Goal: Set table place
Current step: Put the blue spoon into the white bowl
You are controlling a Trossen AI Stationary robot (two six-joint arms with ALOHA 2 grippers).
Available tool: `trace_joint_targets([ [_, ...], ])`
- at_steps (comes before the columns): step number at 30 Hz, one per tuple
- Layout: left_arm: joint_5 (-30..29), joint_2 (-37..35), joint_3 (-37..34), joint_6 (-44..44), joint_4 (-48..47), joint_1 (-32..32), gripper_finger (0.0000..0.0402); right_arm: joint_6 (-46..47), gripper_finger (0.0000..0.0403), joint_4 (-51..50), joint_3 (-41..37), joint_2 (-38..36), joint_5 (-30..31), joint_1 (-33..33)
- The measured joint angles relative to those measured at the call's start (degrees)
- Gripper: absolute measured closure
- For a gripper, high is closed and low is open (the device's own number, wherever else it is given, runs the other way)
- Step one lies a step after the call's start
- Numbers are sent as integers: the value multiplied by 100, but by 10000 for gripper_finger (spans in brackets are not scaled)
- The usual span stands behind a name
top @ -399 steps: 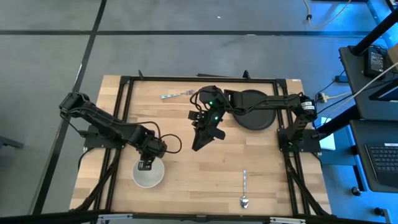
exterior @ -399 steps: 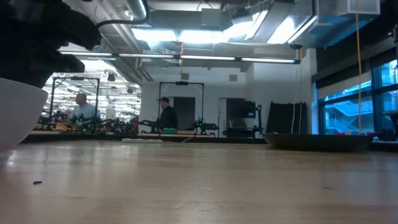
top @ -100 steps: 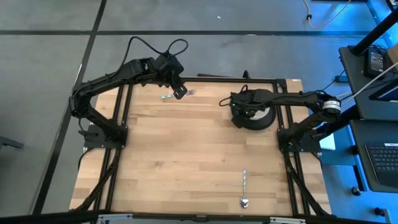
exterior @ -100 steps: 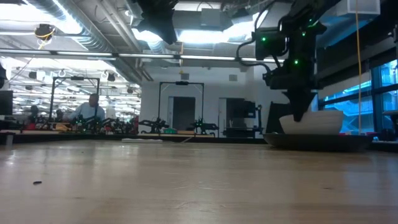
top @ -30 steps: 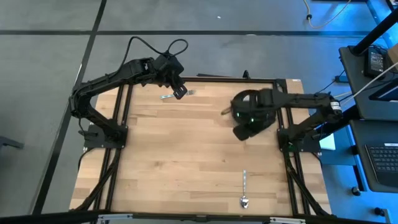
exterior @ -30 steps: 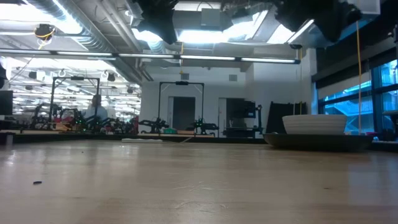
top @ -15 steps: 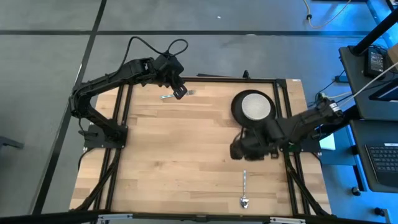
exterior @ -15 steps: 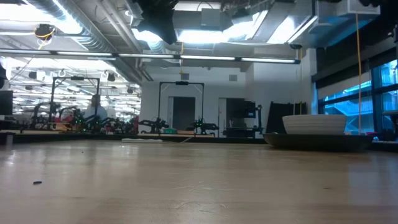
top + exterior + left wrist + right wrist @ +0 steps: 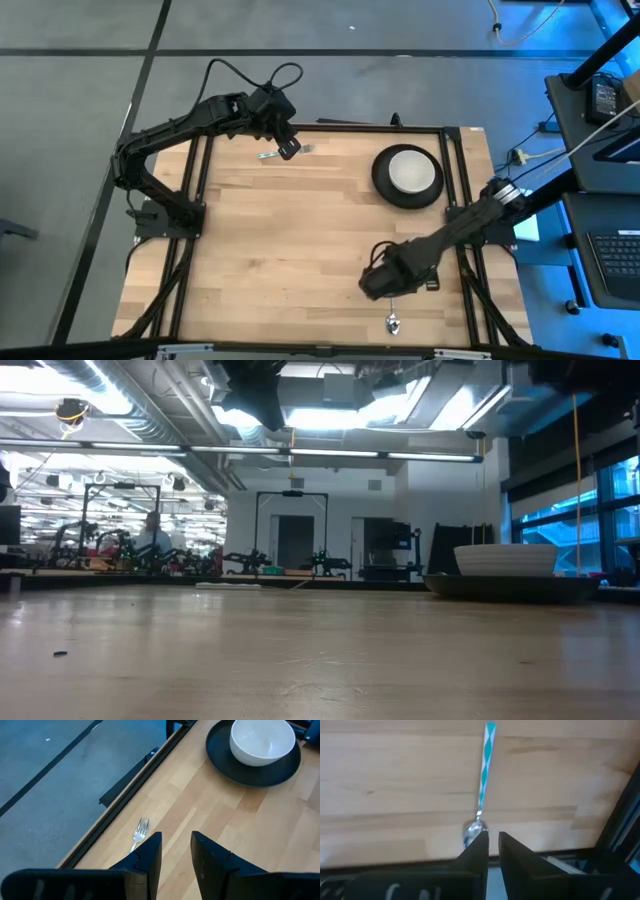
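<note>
Two dark jointed arms (black cable looping off left one).

The table (image 9: 290, 230) is pale, light wood in planks with darker grain streaks, framed by thin black rails. Around it lies a grey floor (image 9: 80, 80) crossed by dark lines. The plate (image 9: 383, 187) is matte black and round, and the bowl (image 9: 411, 170) sitting in it is plain white. The fork (image 9: 139, 830) beside the left gripper (image 9: 175, 851) is silver. The spoon (image 9: 481, 790) ahead of the right gripper (image 9: 491, 847) has a silver bowl and a handle that shows a teal-and-white diamond pattern. Both grippers and arms are dark, near black. Blue light tints the window glass (image 9: 560, 540) in the low view.
</note>
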Motion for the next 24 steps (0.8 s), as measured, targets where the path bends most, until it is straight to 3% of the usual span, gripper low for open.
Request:
trace_joint_targets([
  [5, 0, 0, 0, 0, 0, 0, 304, -501, 335, -130, 0, 519, -129, 28],
  [12, 0, 0, 0, -5, -29, -114, 304, -1092, 266, -277, -4, 979, -650, 14],
  [18, 66, 0, 0, 2, -74, -361, 304, -791, 225, 56, -4, 1094, -247, 15],
  [24, 68, 0, 0, 48, -120, -527, 304, -98, 219, 616, -4, 1107, -40, 13],
])
